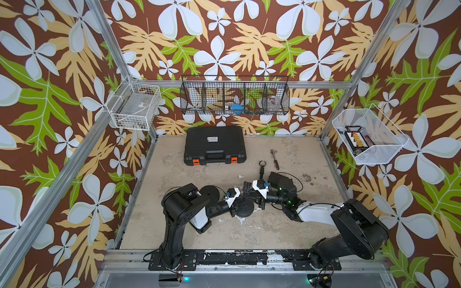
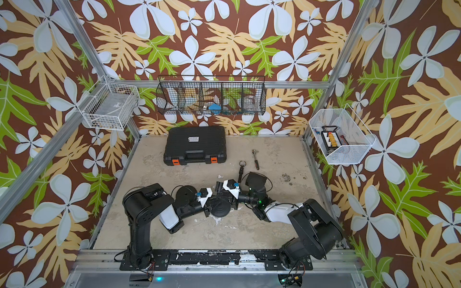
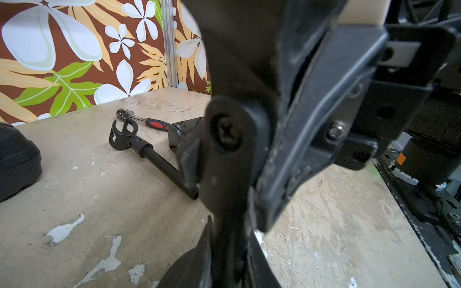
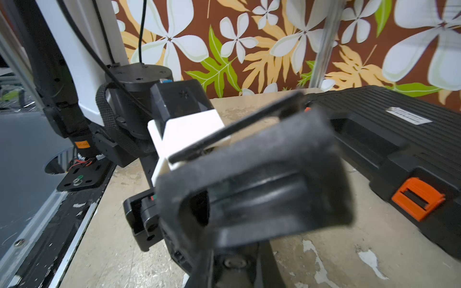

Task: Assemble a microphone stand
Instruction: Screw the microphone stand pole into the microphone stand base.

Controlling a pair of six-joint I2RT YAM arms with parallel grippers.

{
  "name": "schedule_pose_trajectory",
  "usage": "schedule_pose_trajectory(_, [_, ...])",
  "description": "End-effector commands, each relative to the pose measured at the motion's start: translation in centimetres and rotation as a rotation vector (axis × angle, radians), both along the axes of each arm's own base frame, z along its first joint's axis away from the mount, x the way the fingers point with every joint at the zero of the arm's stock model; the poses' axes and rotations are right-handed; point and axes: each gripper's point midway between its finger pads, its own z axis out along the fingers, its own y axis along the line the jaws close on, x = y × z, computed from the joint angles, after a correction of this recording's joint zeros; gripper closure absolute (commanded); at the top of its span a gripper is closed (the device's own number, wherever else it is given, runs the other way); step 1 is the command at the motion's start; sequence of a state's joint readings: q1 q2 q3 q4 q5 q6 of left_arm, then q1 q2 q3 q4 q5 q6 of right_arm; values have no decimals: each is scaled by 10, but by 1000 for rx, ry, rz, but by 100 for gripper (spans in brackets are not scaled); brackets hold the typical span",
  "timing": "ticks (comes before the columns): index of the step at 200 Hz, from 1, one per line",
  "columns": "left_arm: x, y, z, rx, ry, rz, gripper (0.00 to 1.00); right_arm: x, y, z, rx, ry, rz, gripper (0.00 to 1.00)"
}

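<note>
Left claw (image 1: pixel 240 205): gripping the stand post (image 3: pixel 225 139), nearly shut, above the round base (image 1: pixel 247 209), apparently steadying it upright. Right claw (image 1: pixel 252 197): crowding the stand post from three o'clock, nearly shut. Clip rod (image 1: pixel 261 173): lying loose at twelve o'clock, awaiting fitting.

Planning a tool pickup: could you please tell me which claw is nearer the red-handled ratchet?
Right. The right claw sits front-left of the ratchet; the left claw, gripping the stand, is farther toward the front.

L gripper (image 1: pixel 241 202) closed, beside R gripper (image 1: pixel 250 193)
</note>
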State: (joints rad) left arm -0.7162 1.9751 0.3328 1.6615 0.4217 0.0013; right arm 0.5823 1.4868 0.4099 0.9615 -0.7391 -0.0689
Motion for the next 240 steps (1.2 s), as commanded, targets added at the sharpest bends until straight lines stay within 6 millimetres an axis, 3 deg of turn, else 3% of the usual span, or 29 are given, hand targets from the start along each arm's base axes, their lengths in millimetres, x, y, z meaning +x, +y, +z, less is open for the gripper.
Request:
schedule_pose_trajectory(1, [6,5,24,-98,-22,43,88,33,-17,-7,15,70,-370,100])
schedule_pose_trajectory(24, [6,4,26,-101,-27,40,87,35,-28,-27,-56,93,-713,100])
schedule_pose_trajectory(44, [4,5,29,-107,-32,39,82,30,-37,-40,-101,96,-894,100])
schedule_pose_trajectory(89, [4,5,33,-115,-36,32,71,13,-14,-45,-130,52,-926,100])
schedule_pose_trajectory(120, [3,5,34,-117,-38,34,75,8,-3,-45,-142,51,-886,100])
schedule_pose_trajectory(131, [3,6,34,-115,-39,37,80,7,2,-46,-153,51,-860,99])
schedule_pose_trajectory(161, [4,8,30,-104,-34,50,90,-1,20,-39,-173,39,-714,48])
schedule_pose_trajectory(178, [5,9,27,-97,-30,57,91,-4,26,-29,-171,36,-590,31])
schedule_pose_trajectory(201, [6,8,23,-89,-25,61,92,-14,21,-11,-93,52,-358,26])
schedule_pose_trajectory(220, [5,8,23,-98,-22,52,92,-33,10,8,2,43,-126,26])
schedule_pose_trajectory(240, [4,6,24,-105,-21,44,93,-35,-3,16,13,20,-12,29])
